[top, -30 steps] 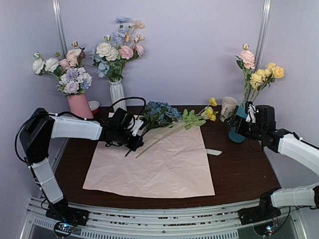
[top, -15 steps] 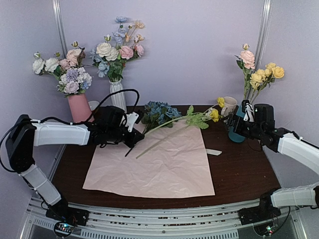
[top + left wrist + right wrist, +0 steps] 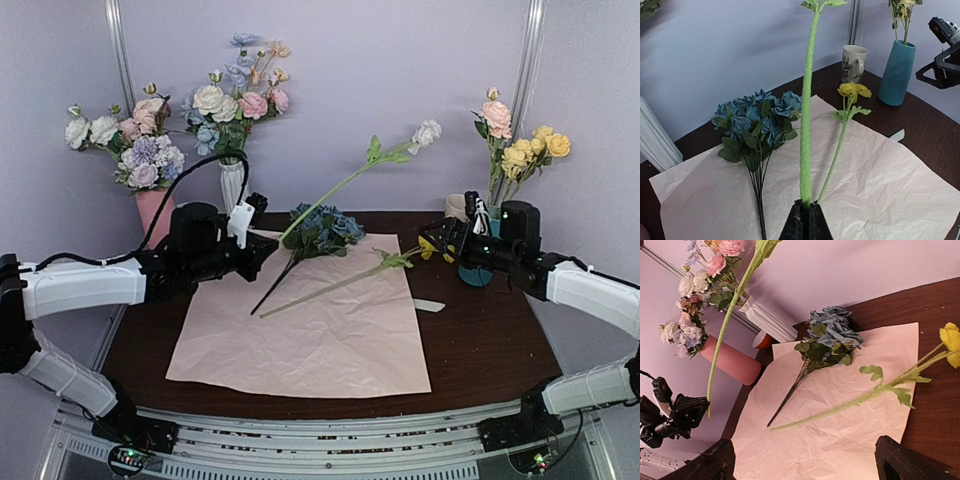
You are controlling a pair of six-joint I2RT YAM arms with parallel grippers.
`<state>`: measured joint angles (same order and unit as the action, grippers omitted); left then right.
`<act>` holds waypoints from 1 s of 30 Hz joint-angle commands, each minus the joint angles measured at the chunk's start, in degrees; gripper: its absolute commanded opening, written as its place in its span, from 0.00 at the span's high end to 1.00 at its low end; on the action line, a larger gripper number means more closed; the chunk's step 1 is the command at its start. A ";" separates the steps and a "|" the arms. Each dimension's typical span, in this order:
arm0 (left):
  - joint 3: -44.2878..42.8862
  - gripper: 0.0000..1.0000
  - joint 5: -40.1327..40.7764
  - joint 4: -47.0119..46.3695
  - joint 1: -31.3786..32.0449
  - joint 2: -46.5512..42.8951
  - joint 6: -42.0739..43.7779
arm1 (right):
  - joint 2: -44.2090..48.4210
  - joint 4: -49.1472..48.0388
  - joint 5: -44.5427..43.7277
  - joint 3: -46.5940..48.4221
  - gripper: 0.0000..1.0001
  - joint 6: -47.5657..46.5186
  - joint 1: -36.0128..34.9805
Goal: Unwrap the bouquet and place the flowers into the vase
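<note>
left gripper point(image 3: 262, 250) is clamped on the bottom end of the white flower point(image 3: 427, 132), stem slanting up and right, and the teal vase point(image 3: 896, 72) at the far right is just beside the wide-open right gripper point(image 3: 447, 240), so the right arm's way closer.

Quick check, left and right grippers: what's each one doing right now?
Left gripper: jaws closed on the green stem of the white flower.
Right gripper: jaws open, holding nothing.
</note>
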<state>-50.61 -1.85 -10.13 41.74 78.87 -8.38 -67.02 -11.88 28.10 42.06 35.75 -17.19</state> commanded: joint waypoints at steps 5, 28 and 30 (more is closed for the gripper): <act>4.26 1.00 2.27 -9.15 2.20 -5.71 2.62 | -5.30 -16.96 9.27 4.02 0.00 10.14 -3.27; 14.31 1.00 -16.04 -28.32 2.39 -7.32 -8.23 | -21.71 -32.99 9.60 23.18 0.40 16.14 -11.97; 14.75 1.00 -16.47 -29.28 2.47 -7.28 -8.39 | -22.23 -32.80 9.49 24.19 0.55 16.11 -12.15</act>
<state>-37.26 -15.20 -33.06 43.90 72.36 -15.86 -88.66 -42.15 36.77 63.26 51.68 -28.62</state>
